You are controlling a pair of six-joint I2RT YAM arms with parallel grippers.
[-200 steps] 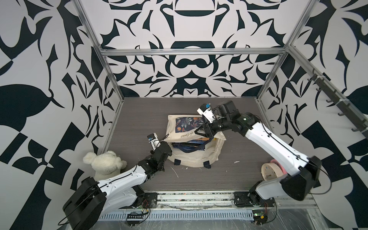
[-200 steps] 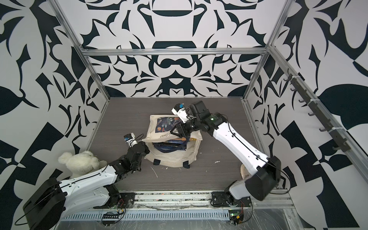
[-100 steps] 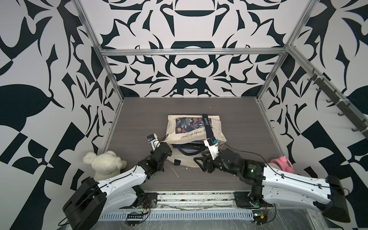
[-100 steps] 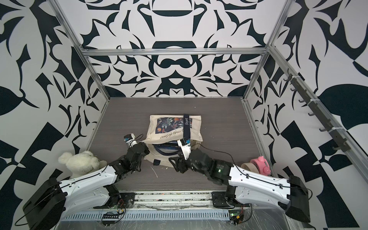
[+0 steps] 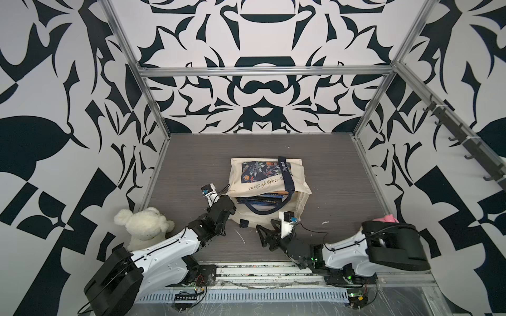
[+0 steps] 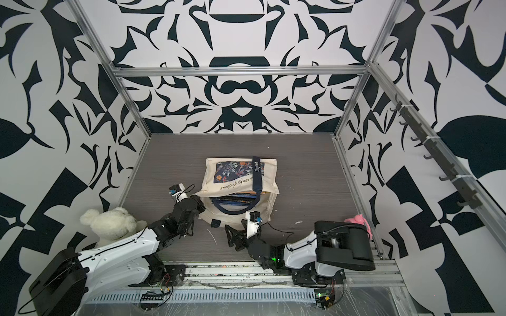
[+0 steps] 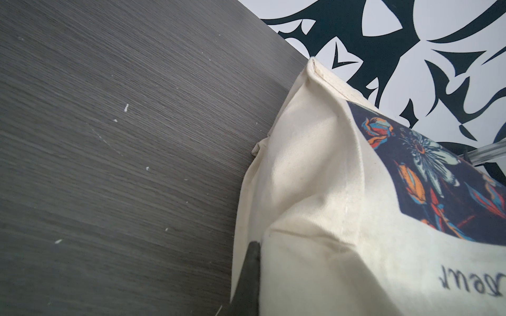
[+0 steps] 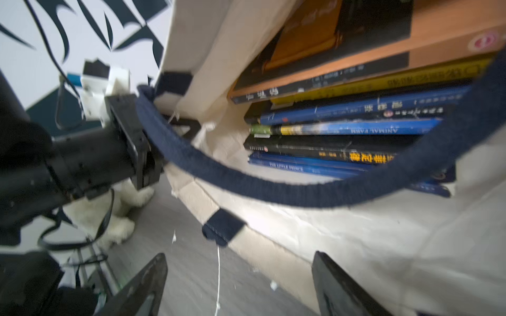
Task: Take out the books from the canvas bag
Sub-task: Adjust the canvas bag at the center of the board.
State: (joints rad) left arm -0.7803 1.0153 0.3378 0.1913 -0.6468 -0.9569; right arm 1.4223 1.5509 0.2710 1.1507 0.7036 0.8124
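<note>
**canvas bag and books, both arms in view.** a cream canvas bag [image 5: 267,175] is shown lying on its side near the middle of the grey table [image 5: 342,177]. its floral print faces up and its mouth is turned toward the arm bases. the books [image 5: 260,199] are seen stacked flat inside the mouth, spines outward, all within the bag. in the right wrist view at least 6 spines of the books [image 8: 342,128] can be made out. most are blue, 1 is yellow, 1 is black with yellow lettering, and an orange-brown cover lies on top. 1 navy handle [image 5: 264,212] is looped across the lower fabric layer in front of the stack.

the left gripper [image 5: 226,203] is closed on the upper fabric layer at the mouth corner on the robot's left, and that layer is held raised above the stack. in the left wrist view only 1 fingertip [image 7: 250,273] is visible, pressed against the cream cloth.

the right gripper [image 5: 267,228] is held low over the table, just before the bag's front hem. its jaws are spread wide with nothing between them. contact with the fabric cannot be determined.

a white plush bear [image 5: 142,224] is placed beside the left arm. a pink object [image 5: 388,218] is partly hidden behind the right arm.
</note>
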